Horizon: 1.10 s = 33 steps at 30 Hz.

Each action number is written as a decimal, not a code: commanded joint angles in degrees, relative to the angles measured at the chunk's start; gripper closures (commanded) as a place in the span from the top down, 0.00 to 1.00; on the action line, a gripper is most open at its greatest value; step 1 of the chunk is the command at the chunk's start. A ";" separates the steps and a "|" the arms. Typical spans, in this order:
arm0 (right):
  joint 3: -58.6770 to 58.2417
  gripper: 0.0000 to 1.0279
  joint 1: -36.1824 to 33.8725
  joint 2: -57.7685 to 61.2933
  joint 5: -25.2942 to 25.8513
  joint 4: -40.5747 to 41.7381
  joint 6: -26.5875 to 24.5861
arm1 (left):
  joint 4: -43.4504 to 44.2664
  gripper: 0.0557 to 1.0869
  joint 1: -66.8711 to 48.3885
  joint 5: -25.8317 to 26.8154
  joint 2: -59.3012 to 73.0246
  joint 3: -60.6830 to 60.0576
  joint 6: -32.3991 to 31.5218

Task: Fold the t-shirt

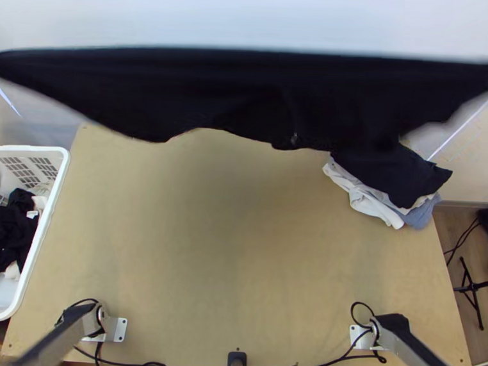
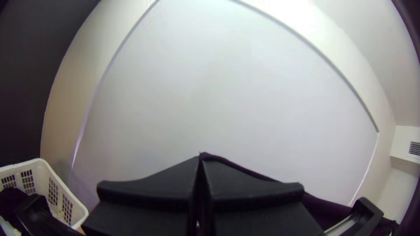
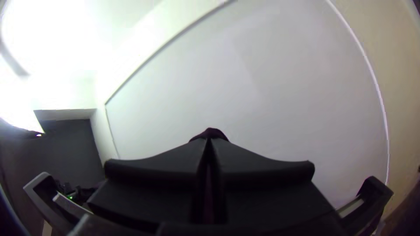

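Wrist views show both sets of black jaws closed on the stretched black cotton t-shirt; pulling harder could make an edge slip free.Left wrist view: closed flat black jaws grip the black fabric t-shirt. The right jaws do too. Overpulling might slip it.

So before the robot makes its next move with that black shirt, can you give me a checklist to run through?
1. Left gripper shut on the black t-shirt: ok.
2. Right gripper shut on it too: ok.
3. Upper edge drawn out nearly straight between the two: ok.
4. Shirt laid flat on the table: not ok, it is held up at the far side.
5. Shirt free of the pile of clothes: cannot tell, they overlap from above.
6. Which parts of the shirt are gripped: cannot tell.
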 commanded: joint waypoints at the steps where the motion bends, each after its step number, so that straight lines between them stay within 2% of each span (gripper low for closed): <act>1: -12.67 0.03 1.66 -26.30 0.00 3.29 0.32 | 4.65 0.03 4.62 -0.34 -22.80 -10.73 -0.22; 5: -9.59 0.03 3.95 -27.18 0.09 -2.60 2.60 | 4.13 0.03 5.32 -0.61 -27.02 -13.46 1.10; 13: -11.88 0.03 5.79 -22.96 0.00 -5.94 3.39 | -0.62 0.03 4.71 -0.43 -27.63 -17.06 1.10; 17: -21.63 0.03 8.78 -21.47 0.00 -11.56 5.42 | -11.25 0.03 1.28 0.89 -27.19 -22.51 1.19; 20: -34.55 0.03 9.66 -22.61 -0.53 -11.39 7.00 | -16.62 0.03 -1.45 2.73 -26.93 -33.67 1.54; 23: -48.62 0.03 9.92 -21.64 -2.29 -5.32 7.70 | -12.84 0.03 -2.59 4.40 -24.20 -47.91 4.35; 27: -58.99 0.03 9.48 -14.26 -2.55 5.66 7.88 | -0.27 0.03 -5.31 4.75 -12.16 -59.51 8.39; 30: -58.99 0.03 8.52 -4.15 -3.25 9.53 7.70 | 7.55 0.03 -6.28 4.14 -1.18 -59.34 8.48; 33: -55.73 0.03 6.32 7.18 -5.28 10.23 7.88 | 11.07 0.03 -6.72 4.05 9.55 -55.12 8.48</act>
